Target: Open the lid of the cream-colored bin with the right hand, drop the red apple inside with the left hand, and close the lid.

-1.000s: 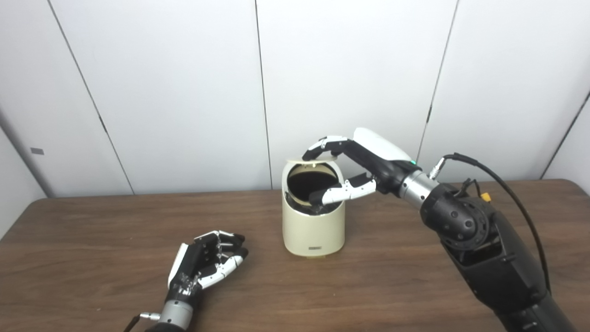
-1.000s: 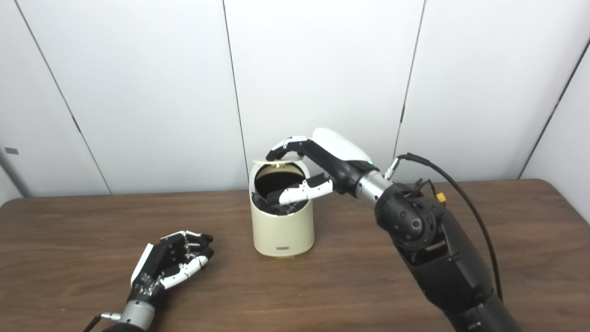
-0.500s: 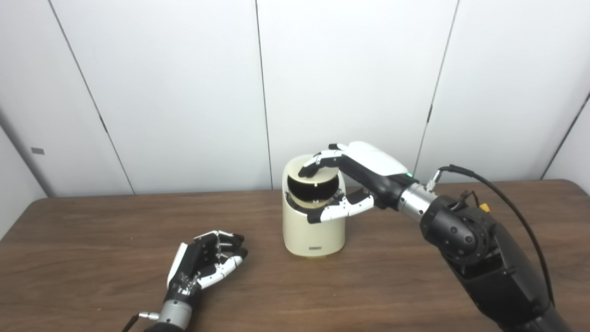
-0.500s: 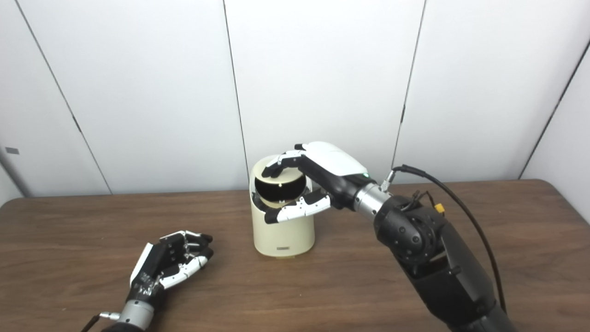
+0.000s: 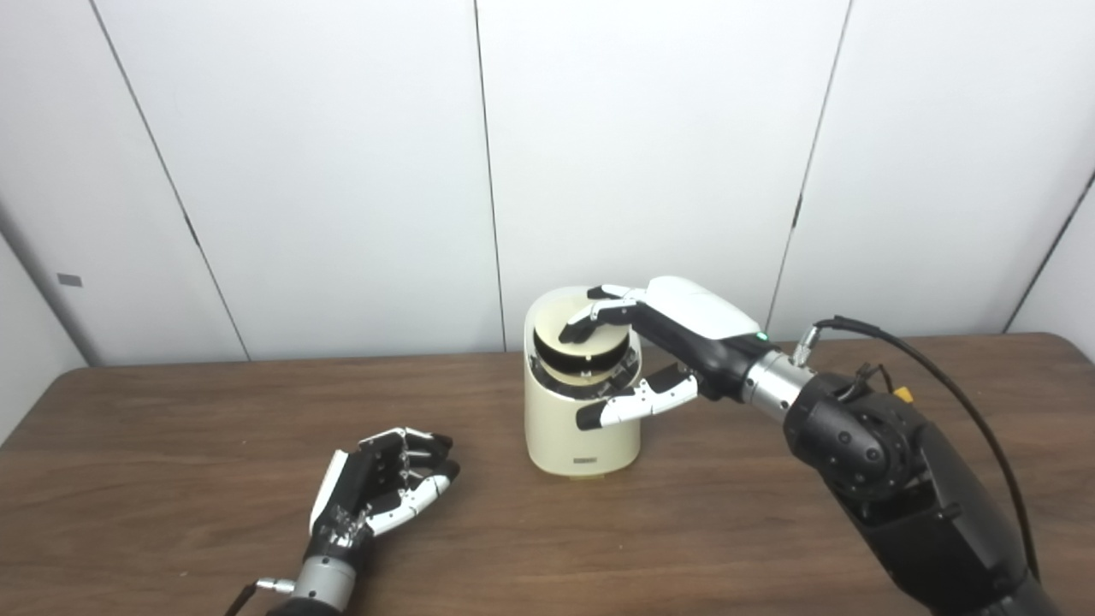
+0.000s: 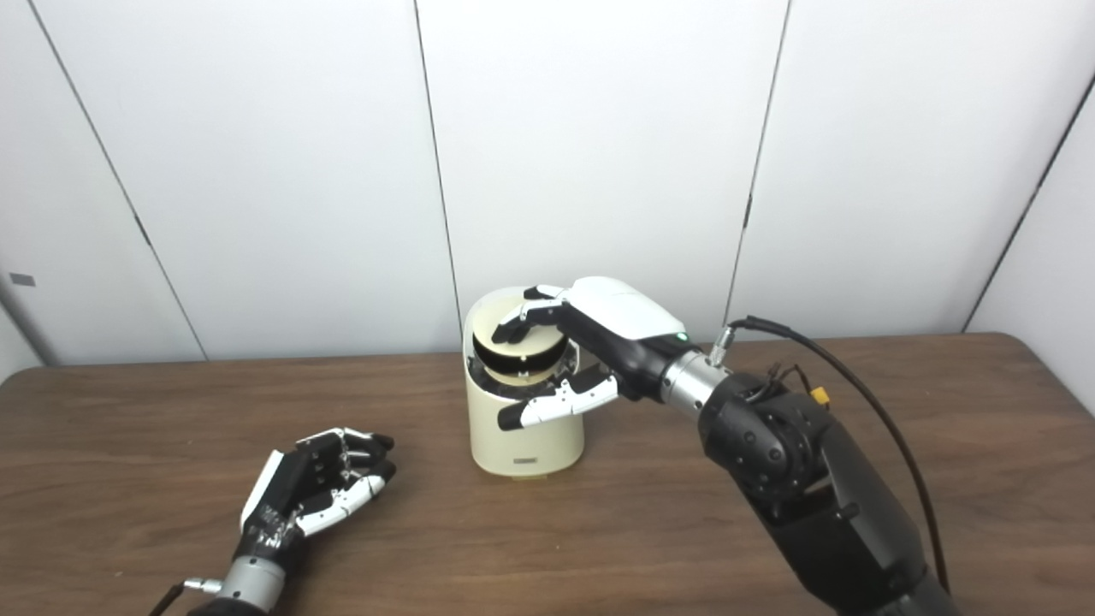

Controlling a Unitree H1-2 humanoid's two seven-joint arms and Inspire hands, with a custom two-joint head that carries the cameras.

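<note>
No legible text anywhere. Small label plate low on the cream-colored bin (image 5: pixel 584 428) front, below the right hand's fingers (image 5: pixel 629 404); its print too small to read.

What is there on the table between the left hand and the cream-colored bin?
Nothing: in both eye views, only bare table lies between the left hand and the cream-colored bin.

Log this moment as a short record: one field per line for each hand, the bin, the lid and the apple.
right hand: over the bin top, fingers resting on the lid, grasp unclear
left hand: above the table, holding nothing, fingers curled
bin: cream, upright, mid-table
lid: tilted, nearly closed, dark gap showing
apple: not visible
</note>
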